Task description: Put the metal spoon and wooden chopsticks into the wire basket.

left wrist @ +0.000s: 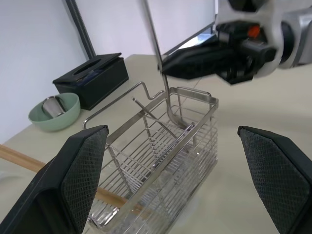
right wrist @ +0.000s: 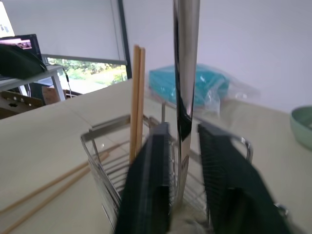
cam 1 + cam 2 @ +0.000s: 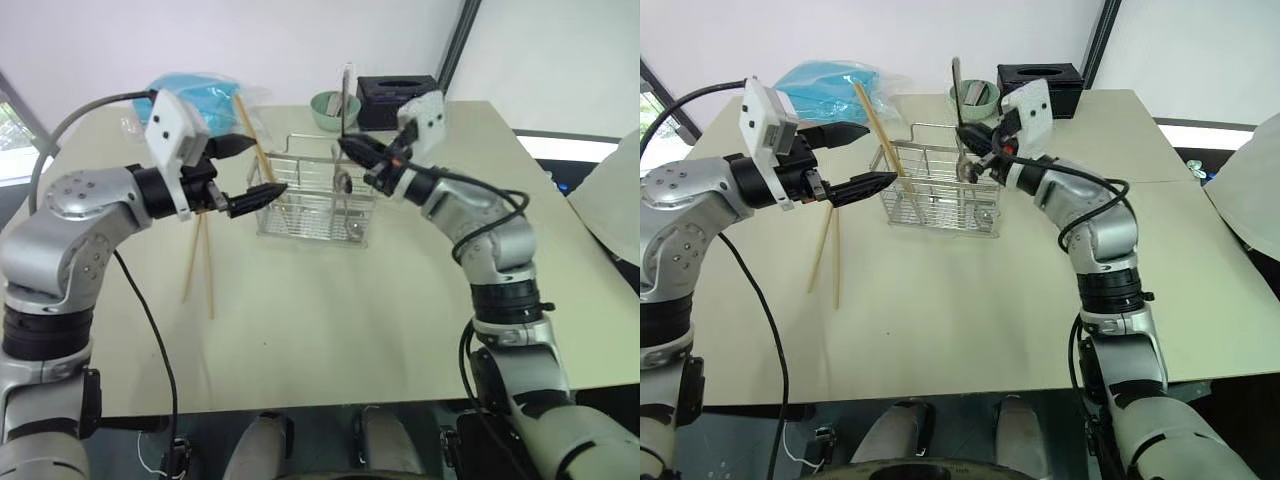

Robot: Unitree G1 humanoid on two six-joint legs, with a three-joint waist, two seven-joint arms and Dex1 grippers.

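Item 1, spoon (image 3: 957, 100): upright in the basket (image 3: 940, 205), bowl down in a right-hand compartment, handle rising well above the rim. My right gripper (image 3: 978, 145) sits around the handle with the fingers slightly parted; from the right wrist view I see a gap on one side, so I judge the grip loosened, not firm. Risk: the handle may tip and lean on the rim, or snag a finger as I pull away and lift out.

Item 2, chopsticks (image 3: 880, 135): one pair stands tilted in the left end of the basket, tips high and leaning outward. Risk: top-heavy lean; a knock could lever them out or rock the light basket.

Item 3, second pair of chopsticks (image 3: 828, 250): flat on the table (image 3: 960, 330), left of the basket. Not yet stowed.

Item 4, left gripper (image 3: 855, 158): fully open, empty, hovering just beside the leaning pair. Risk: I could brush them when descending.
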